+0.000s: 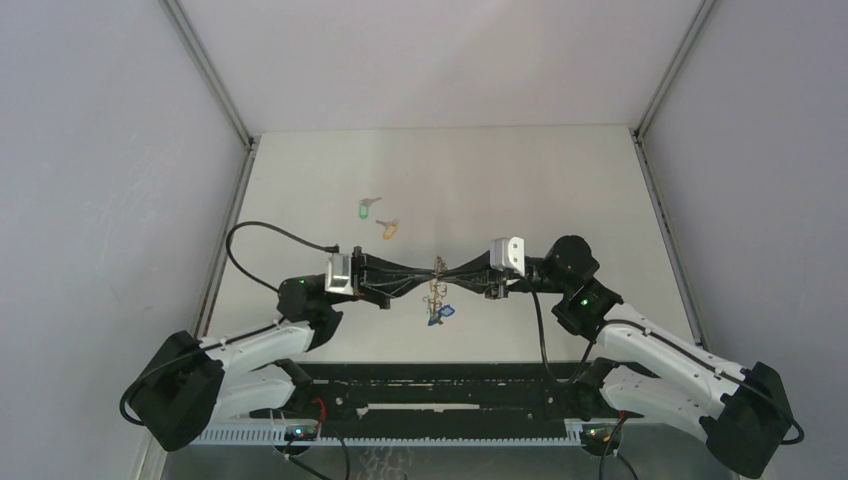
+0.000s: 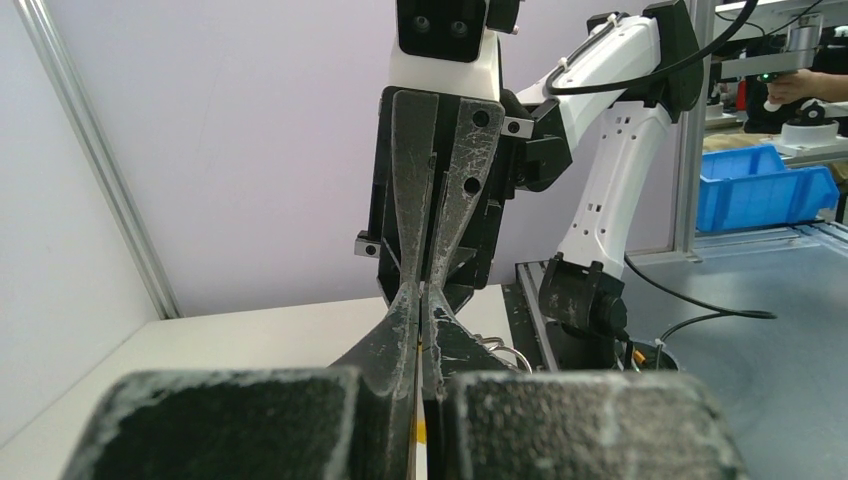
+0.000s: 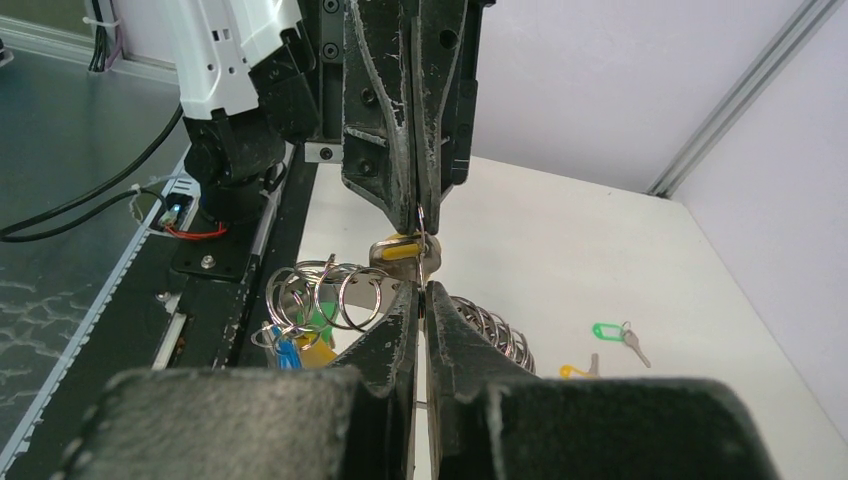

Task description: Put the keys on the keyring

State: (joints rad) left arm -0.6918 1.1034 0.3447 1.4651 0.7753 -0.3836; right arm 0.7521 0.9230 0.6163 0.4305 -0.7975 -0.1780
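My two grippers meet tip to tip above the table's middle: the left gripper (image 1: 428, 270) and the right gripper (image 1: 448, 271), both shut. The keyring (image 1: 434, 295) is a chain of silvery linked rings that hangs from them, with a blue tag (image 1: 441, 313). In the right wrist view the right gripper (image 3: 422, 288) is shut on a thin ring of the keyring (image 3: 320, 295). The left gripper (image 3: 420, 213) pinches the ring of an orange-tagged key (image 3: 400, 247) just above. A green-tagged key (image 1: 365, 210) and another orange-tagged key (image 1: 388, 230) lie on the table beyond.
Grey walls and metal posts enclose the white table (image 1: 560, 190). A black rail (image 1: 440, 385) runs along the near edge between the arm bases. The two loose keys also show in the right wrist view: green (image 3: 607, 329) and orange (image 3: 577, 371).
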